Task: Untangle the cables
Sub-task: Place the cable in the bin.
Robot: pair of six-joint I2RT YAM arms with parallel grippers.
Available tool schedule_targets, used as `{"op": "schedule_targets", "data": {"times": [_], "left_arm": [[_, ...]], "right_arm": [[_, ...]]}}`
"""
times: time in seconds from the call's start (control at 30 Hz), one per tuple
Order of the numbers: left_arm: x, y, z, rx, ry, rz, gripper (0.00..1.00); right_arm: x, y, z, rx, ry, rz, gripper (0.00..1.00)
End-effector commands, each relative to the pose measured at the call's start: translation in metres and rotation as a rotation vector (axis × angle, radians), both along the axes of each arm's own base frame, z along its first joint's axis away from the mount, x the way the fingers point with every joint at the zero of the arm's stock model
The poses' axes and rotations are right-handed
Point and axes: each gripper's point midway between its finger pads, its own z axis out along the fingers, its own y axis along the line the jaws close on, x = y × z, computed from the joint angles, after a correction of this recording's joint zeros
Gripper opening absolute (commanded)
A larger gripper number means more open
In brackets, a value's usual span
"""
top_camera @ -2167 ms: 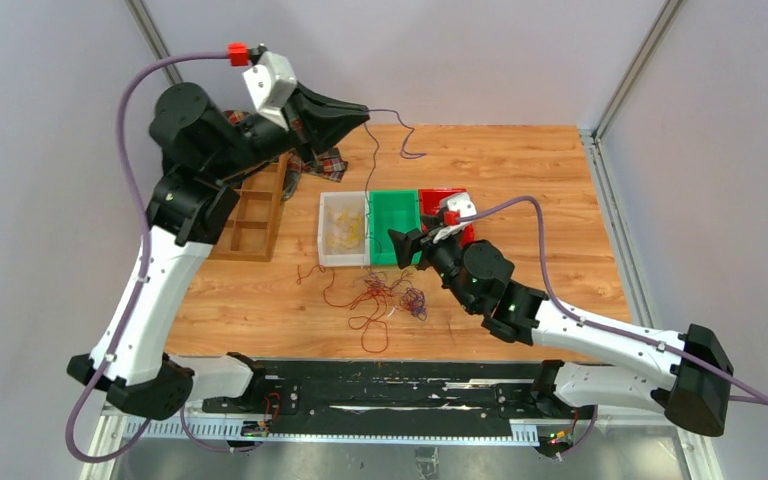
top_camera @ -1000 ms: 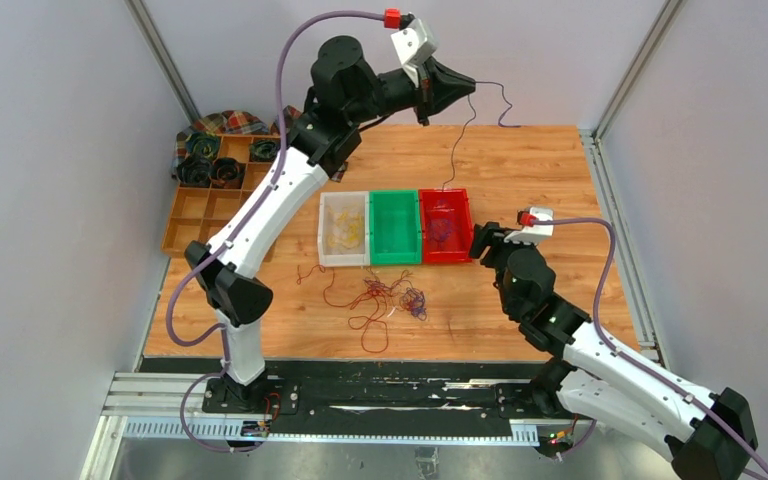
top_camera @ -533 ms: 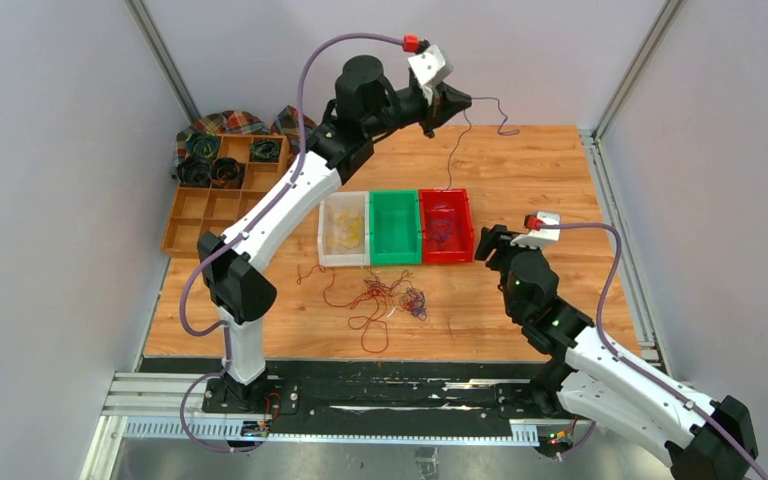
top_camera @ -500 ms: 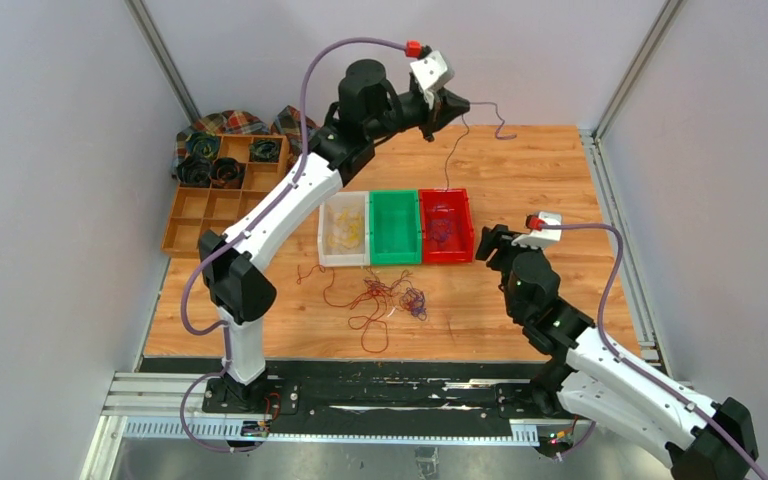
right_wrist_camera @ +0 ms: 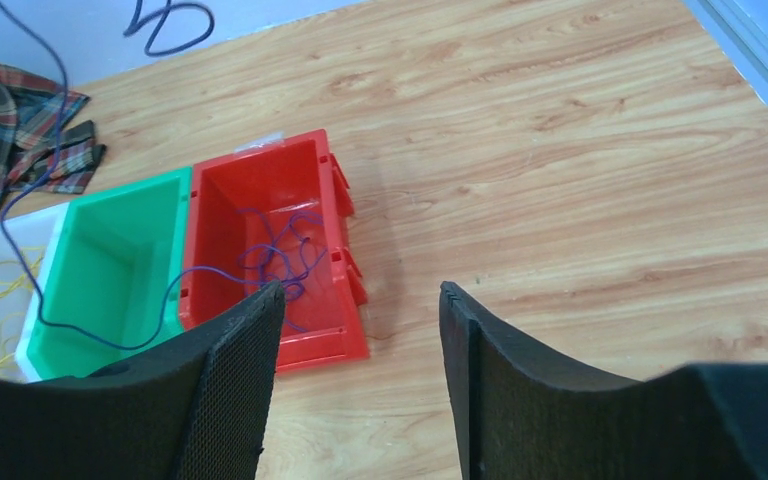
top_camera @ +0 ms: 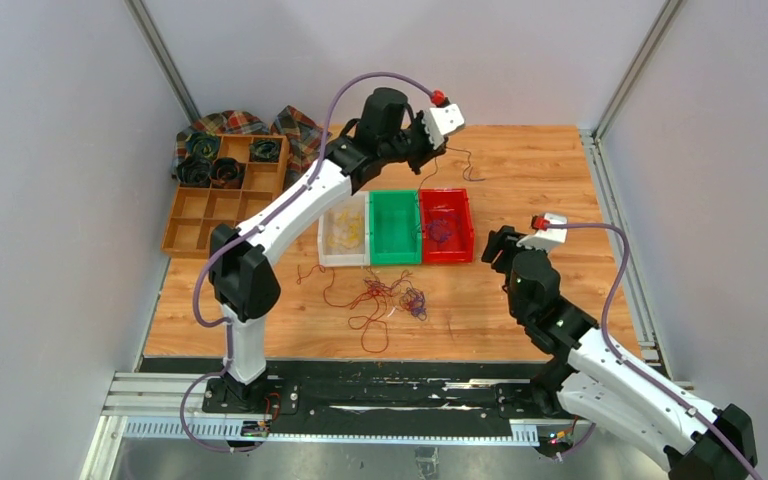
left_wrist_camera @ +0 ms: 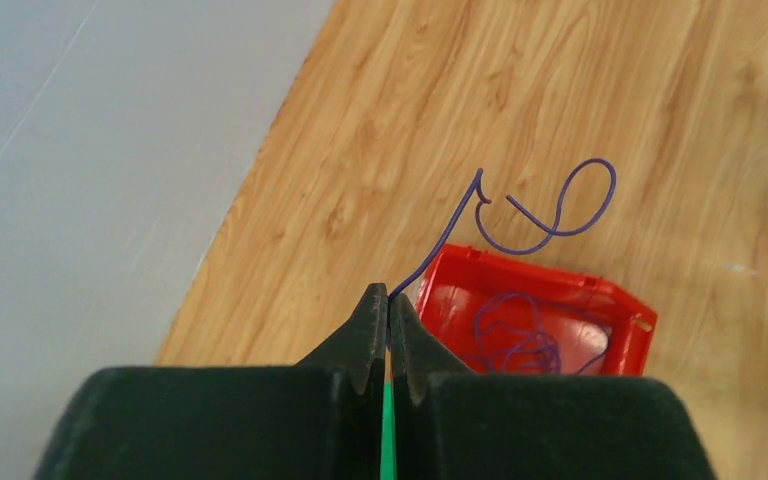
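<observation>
One purple wire (left_wrist_camera: 545,235) is clamped in the left gripper (left_wrist_camera: 388,300), whose jaws have dropped from high up toward the red bin (left_wrist_camera: 625,310), so drop-off looks close. Right gripper (right_wrist_camera: 360,292) jaws stand apart, empty, that bin just ahead. Remaining cables (top_camera: 385,297) lie clumped on the table, well clear of both jaws.

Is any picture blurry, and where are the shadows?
Top external: sharp, evenly lit. Left wrist: purple wire crisp, the shut left gripper just a dark shape. Right wrist: sharp, a soft shadow beside the red bin on the wooden table.
</observation>
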Motion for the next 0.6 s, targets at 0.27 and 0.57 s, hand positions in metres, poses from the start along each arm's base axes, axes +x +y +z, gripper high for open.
{"op": "schedule_targets", "data": {"times": [0.27, 0.57], "left_arm": [[-0.010, 0.003, -0.084, 0.489, -0.064, -0.021, 0.00], [-0.017, -0.006, -0.122, 0.708, -0.039, 0.007, 0.01]], "right_arm": [[0.015, -0.023, 0.008, 0.074, 0.097, -0.090, 0.55], [0.015, -0.032, -0.002, 0.083, 0.120, -0.115, 0.54]]}}
